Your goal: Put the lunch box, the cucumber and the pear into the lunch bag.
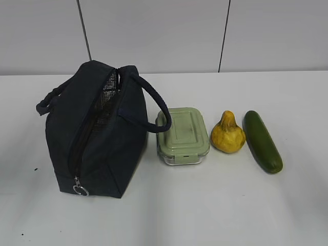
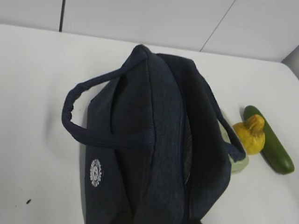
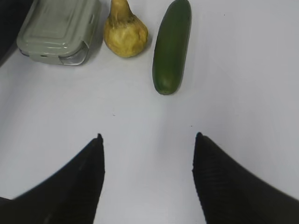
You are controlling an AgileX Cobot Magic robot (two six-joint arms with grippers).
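The navy lunch bag (image 1: pixel 97 133) stands at the left, its top zipper open on a silvery lining. To its right lie, in a row, the lunch box (image 1: pixel 182 135) with a sage-green lid, the yellow pear (image 1: pixel 228 134) and the dark green cucumber (image 1: pixel 262 141). My right gripper (image 3: pixel 148 136) is open and empty above bare table, nearer the camera than the cucumber (image 3: pixel 172 44), the pear (image 3: pixel 124 32) and the lunch box (image 3: pixel 58 30). The left wrist view looks down on the bag (image 2: pixel 154 154); no left fingers show. Neither arm shows in the exterior view.
The white table (image 1: pixel 215 205) ends at a grey panelled wall (image 1: pixel 154 31) behind. One bag handle (image 1: pixel 154 102) arches over the lunch box's left edge. The zipper's ring pull (image 1: pixel 80 191) hangs at the bag's front bottom corner.
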